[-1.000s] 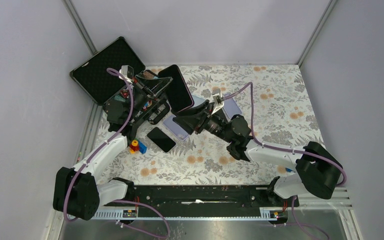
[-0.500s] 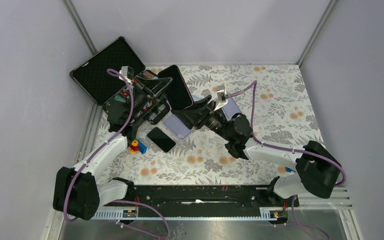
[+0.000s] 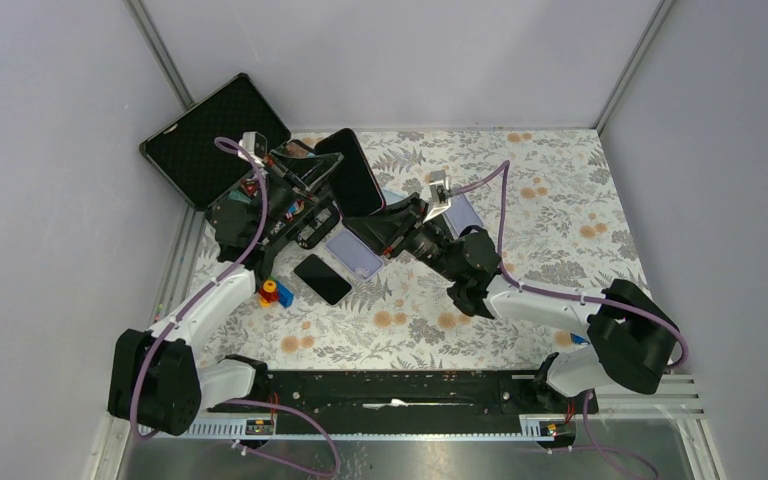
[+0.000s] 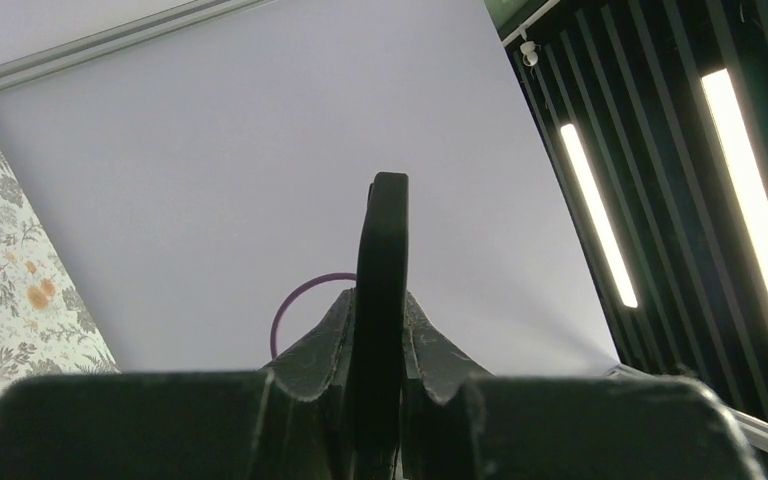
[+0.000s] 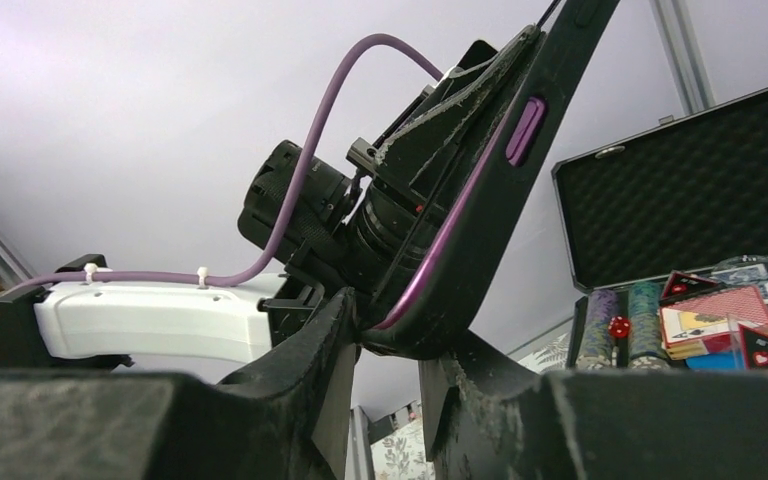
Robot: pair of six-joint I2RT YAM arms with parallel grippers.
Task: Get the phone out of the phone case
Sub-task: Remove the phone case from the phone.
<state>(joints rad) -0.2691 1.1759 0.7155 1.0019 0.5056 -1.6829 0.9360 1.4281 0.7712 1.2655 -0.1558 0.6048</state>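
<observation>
Because the case has to be peeled off something held steady, the left gripper [image 3: 312,178] is clenched flat across the phone [image 3: 356,184] and holds it up off the table, tilted, just right of the open poker case [image 3: 210,140]. The phone sits fully inside its phone case [image 5: 480,190], so nothing has come apart yet. Further right, the right gripper [image 3: 392,222] reaches up from below. Its fingers [image 5: 335,345] pinch the lowest corner of the phone case, one on each face, most likely to lever the rim away from the glass.

The top view alone gives the layout: both arms meet over the far left of the table, with a bare black handset [image 3: 322,279] and a lavender slab [image 3: 356,252] lying flat beneath them. It does not show either grip clearly. The left wrist view shows the phone edge-on, squeezed between the jaws with no gap. The right wrist view shows the purple trim and side button [image 5: 525,130] of the phone case, and the corner wedged between the fingers. It also shows the chips [image 5: 625,310] and cards stacked in the poker case.
</observation>
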